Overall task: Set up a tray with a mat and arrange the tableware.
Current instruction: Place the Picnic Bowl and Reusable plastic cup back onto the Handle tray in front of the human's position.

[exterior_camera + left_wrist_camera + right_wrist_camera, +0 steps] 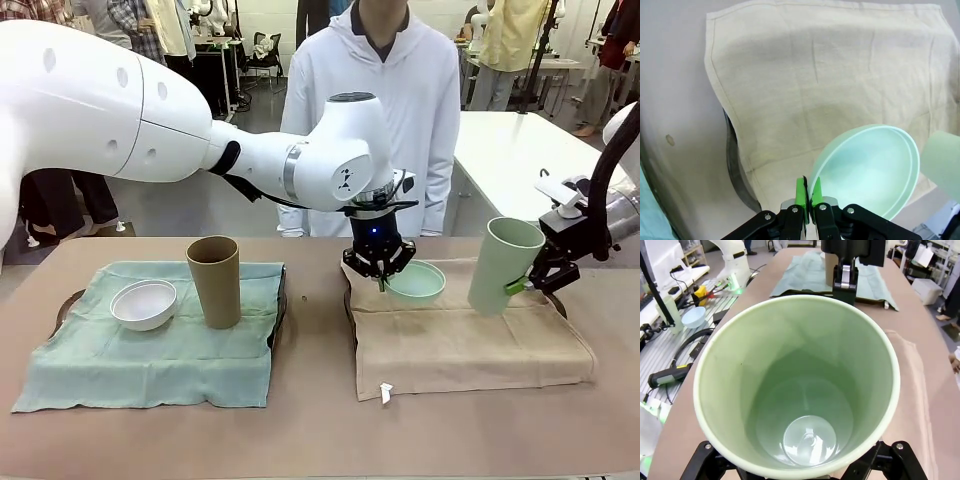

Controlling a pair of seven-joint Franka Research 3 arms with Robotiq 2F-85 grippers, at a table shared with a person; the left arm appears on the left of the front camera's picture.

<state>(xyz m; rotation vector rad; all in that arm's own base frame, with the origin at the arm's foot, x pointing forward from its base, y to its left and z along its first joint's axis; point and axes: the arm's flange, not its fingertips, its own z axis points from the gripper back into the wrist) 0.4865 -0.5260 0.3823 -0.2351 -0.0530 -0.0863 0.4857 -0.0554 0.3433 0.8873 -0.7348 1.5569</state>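
Bowls first: left claw [380, 268] pinches the mint bowl [416, 282] by its rim, tilted above the tan mat's [460, 350] far-left corner. Right claw [537, 277] grips the mint cup [503, 265], leaning, over the mat's right side.

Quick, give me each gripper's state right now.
Left gripper: shut on the rim of the mint green bowl.
Right gripper: holding the mint green cup.

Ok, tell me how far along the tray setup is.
Done: the white bowl and tan cup stand on the green mat. In hand: the left gripper pinches the mint bowl over the beige mat; the right gripper holds the mint cup, tilted. Left: setting both down.
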